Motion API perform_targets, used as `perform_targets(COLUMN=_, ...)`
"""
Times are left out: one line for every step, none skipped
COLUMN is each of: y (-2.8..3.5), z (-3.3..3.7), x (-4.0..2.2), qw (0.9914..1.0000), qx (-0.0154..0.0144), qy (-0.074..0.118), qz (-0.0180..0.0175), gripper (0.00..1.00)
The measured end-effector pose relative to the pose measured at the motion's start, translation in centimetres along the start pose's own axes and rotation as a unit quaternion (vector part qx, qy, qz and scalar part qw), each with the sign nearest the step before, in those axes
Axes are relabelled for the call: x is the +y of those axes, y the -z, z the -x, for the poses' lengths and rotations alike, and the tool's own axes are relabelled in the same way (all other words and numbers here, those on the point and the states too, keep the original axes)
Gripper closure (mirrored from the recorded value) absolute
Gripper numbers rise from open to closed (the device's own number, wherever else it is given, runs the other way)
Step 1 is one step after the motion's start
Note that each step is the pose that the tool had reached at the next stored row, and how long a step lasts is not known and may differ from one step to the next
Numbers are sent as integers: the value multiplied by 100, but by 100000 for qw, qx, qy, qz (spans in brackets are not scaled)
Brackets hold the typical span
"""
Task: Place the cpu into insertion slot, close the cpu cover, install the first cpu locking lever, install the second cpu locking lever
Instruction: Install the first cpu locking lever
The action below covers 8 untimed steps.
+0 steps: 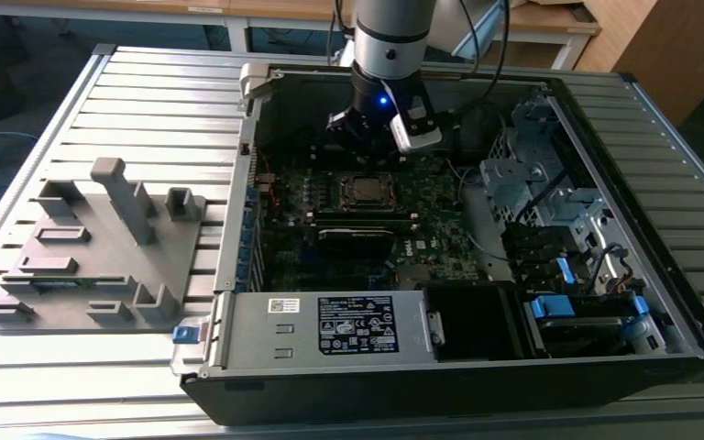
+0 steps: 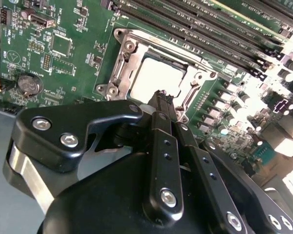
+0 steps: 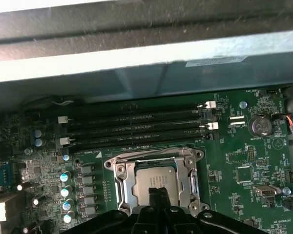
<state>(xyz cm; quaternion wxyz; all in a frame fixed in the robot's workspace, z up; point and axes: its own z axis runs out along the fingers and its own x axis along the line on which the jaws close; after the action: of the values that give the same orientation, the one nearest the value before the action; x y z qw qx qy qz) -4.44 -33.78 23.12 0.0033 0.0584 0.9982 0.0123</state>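
Open computer case [image 1: 450, 367] on a slatted metal table [image 1: 144, 92], grey moulded fixture [image 1: 95, 247] to the exterior view's left. Inside, on the green circuit board [image 3: 244, 165], cpu [image 3: 154, 180] seated flat in the insertion slot [image 2: 118, 80], framed by the silvery cpu cover [image 3: 124, 183] lying down around it. Just above the chip, gripper [image 2: 162, 97] with black fingertips [image 3: 158, 192] pressed together, grasping nothing. Beyond the socket, long black memory slots [image 3: 136, 127], then the case's far wall.
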Motion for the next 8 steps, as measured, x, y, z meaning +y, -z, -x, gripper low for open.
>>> perform_targets(y=-7, z=0, x=0, qw=100000, qx=-14, qy=-1, qz=-92, gripper=89)
perform_targets(y=-8, z=0, x=0, qw=100000, qx=-12, qy=-1, qz=-161, gripper=89)
perform_targets(y=-7, z=0, x=-1, qw=100000, qx=-18, qy=2, qz=-194, gripper=89)
perform_targets(y=-8, z=0, x=0, qw=100000, qx=-38, qy=1, qz=-286, gripper=89)
perform_targets(y=-8, z=-1, x=0, qw=99998, qx=-72, qy=-6, qz=-591, gripper=89)
perform_targets(y=-8, z=0, x=0, qw=99995, qx=-123, qy=0, qz=-1029, gripper=89)
perform_targets(y=-8, z=0, x=0, qw=99992, qx=-154, qy=7, qz=-1293, gripper=89)
perform_targets(y=-9, z=0, x=0, qw=99991, qx=-156, qy=9, qz=-1314, gripper=89)
